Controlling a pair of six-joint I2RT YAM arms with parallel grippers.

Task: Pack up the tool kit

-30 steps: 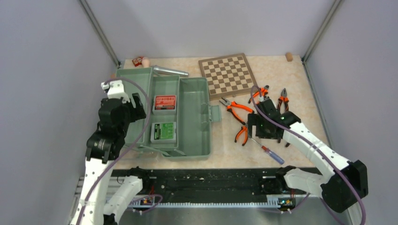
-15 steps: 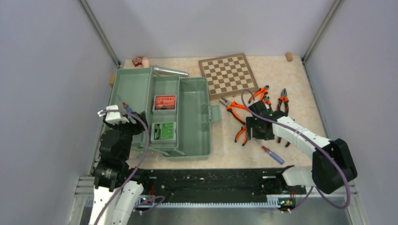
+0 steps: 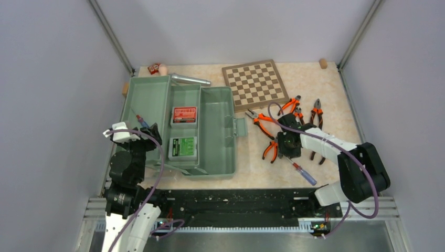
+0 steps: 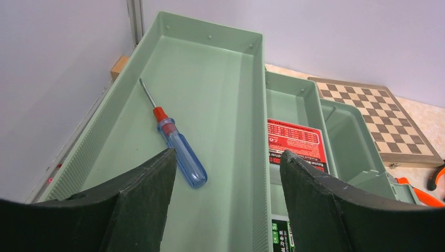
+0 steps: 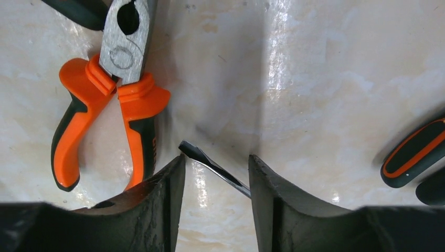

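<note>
right gripper [image 5: 216,163] straddles the screwdriver [image 5: 198,154] shaft, jaws narrow around it, not yet clamped; left gripper [image 4: 226,155] hangs wide apart. only the top view shows its blue handle [image 3: 306,177].

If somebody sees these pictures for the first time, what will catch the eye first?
The big green toolbox lies open at the left, with one blue screwdriver in its left half. To its right, orange pliers lie scattered, and the right end effector straddles the shaft of a second screwdriver.
</note>
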